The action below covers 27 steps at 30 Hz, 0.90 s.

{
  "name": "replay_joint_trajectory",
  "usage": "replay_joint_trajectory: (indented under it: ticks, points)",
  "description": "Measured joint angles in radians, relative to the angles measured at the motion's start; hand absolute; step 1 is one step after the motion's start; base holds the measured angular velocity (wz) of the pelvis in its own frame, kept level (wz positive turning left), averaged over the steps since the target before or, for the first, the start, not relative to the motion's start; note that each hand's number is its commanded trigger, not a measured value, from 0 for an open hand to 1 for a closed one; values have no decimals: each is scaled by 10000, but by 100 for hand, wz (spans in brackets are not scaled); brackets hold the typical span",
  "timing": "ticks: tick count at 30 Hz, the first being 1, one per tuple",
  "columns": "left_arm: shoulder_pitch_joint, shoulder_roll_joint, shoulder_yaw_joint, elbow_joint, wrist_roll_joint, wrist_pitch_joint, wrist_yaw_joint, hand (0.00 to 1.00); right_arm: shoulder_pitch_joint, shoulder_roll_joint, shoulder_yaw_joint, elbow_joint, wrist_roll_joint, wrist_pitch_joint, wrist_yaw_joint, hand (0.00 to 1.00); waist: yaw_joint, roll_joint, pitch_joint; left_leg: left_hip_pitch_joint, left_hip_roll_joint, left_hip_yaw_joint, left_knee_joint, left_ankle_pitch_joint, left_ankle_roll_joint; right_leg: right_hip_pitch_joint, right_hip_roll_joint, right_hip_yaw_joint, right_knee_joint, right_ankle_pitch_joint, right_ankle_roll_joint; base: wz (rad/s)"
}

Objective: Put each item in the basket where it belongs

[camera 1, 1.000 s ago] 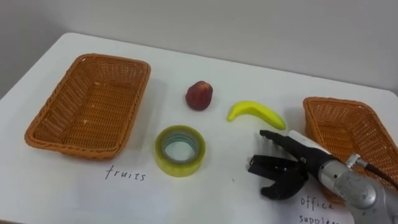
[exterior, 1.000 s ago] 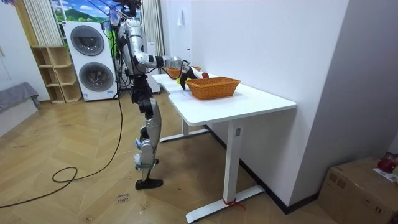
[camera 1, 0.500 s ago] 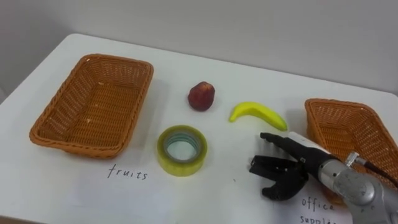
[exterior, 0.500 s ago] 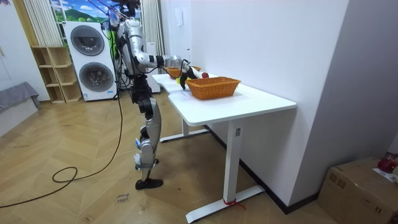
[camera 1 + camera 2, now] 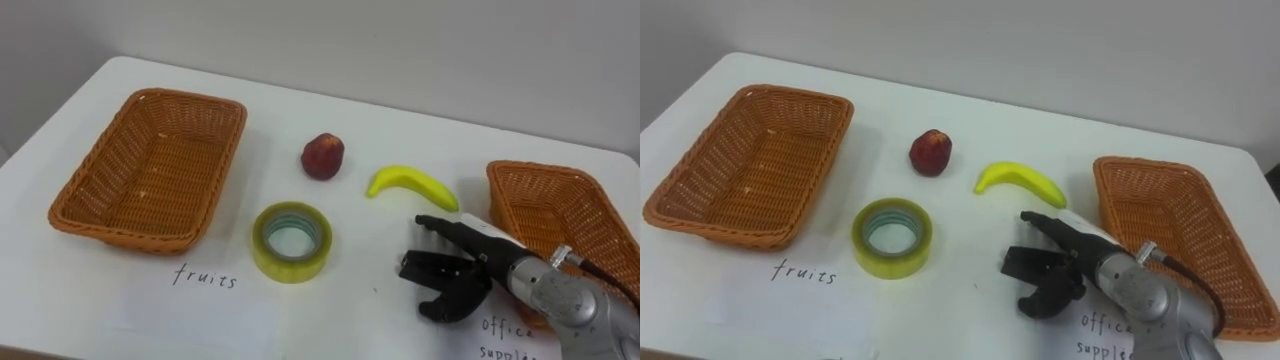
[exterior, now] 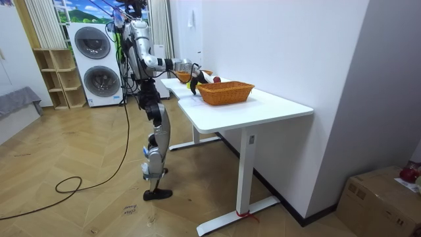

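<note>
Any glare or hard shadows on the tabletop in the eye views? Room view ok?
Left eye view: no glare on the white table, just soft shadows under the right hand and around the tape roll. Right eye view: same even light. Room view: evenly lit, with shade beneath the table.

Left eye view: from the robot's head, looking steeply down on the white table (image 5: 350, 300) — close in, the table's far edge crossing the upper frame.
Right eye view: same downward look from slightly further right, so everything sits further left in frame.
Eyes share: left wicker basket (image 5: 145, 170), right wicker basket (image 5: 560, 225), tape roll (image 5: 290, 240), banana (image 5: 412, 184), red fruit (image 5: 323, 156), right hand (image 5: 450, 275) at lower right.
Room view: floor-standing, well off, looking along the table from its end — robot small at upper left, washing machines (image 6: 92, 43) behind.
All views share: the table and the nearer wicker basket (image 6: 225, 91).
</note>
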Motion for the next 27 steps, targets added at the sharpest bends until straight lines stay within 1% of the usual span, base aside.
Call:
replay_joint_trajectory:
  ticks: [7, 10, 13, 19, 20, 21, 22, 25, 27]
  points:
    - [1, 0, -3, -1, -20, 5, -6, 0, -20, 31, 57, 7, -112, 70, 17, 0, 44, -9, -6, 22, 3, 6, 4, 1, 1, 55, 4, 18, -2, 8, -3, 0]
    - [4, 2, 0, 3, -29, 37, 24, 0, -106, 31, 120, 102, -113, 165, 20, 0, 33, -7, -4, 87, 3, -7, 11, 1, 1, 142, 4, 1, -16, 10, -4, 0]
    - [-40, 1, -1, 7, -20, 105, 61, 0, -227, 32, 139, 376, -109, 169, 23, 0, 22, -6, -1, 161, 1, -76, 5, 0, 1, 218, 9, 9, -17, 11, -2, 0]
    - [-73, 0, 4, -8, 34, 398, 181, 0, -266, 32, 156, 460, -171, 294, 20, 0, 130, -2, 2, 163, 1, -119, 16, 5, -4, 179, 17, -10, -18, 20, -11, 0]
    - [-73, 1, 4, -17, 40, 471, 198, 0, -268, 32, 169, 457, -175, 350, 20, 48, 140, -2, 2, 161, 2, -125, 15, 5, -4, 176, 17, -13, -17, 20, -11, 0]
    - [-74, 1, 4, -32, 43, 524, 217, 0, -270, 32, 190, 455, -176, 387, 20, 79, 140, -2, 2, 158, 2, -127, 14, 5, -5, 172, 17, -13, -17, 20, -11, 0]
    - [-77, 1, 4, -39, 46, 544, 224, 0, -271, 32, 198, 455, -177, 396, 20, 100, 140, -2, 1, 157, 2, -127, 13, 6, -5, 170, 17, -13, -16, 20, -12, 0]
    - [-101, 1, 5, -46, 67, 619, 293, 0, -277, 32, 209, 452, -270, 412, -29, 100, 140, -2, 1, 154, 1, -127, 14, 7, -7, 165, 17, -14, -15, 22, -14, 0]
    - [-103, 1, 1, -100, 67, 650, 380, 0, -427, 81, 217, 544, -629, 413, -332, 100, 153, -1, 0, 158, -2, -125, 13, 8, -6, 189, 17, -14, -14, 23, -13, 0]
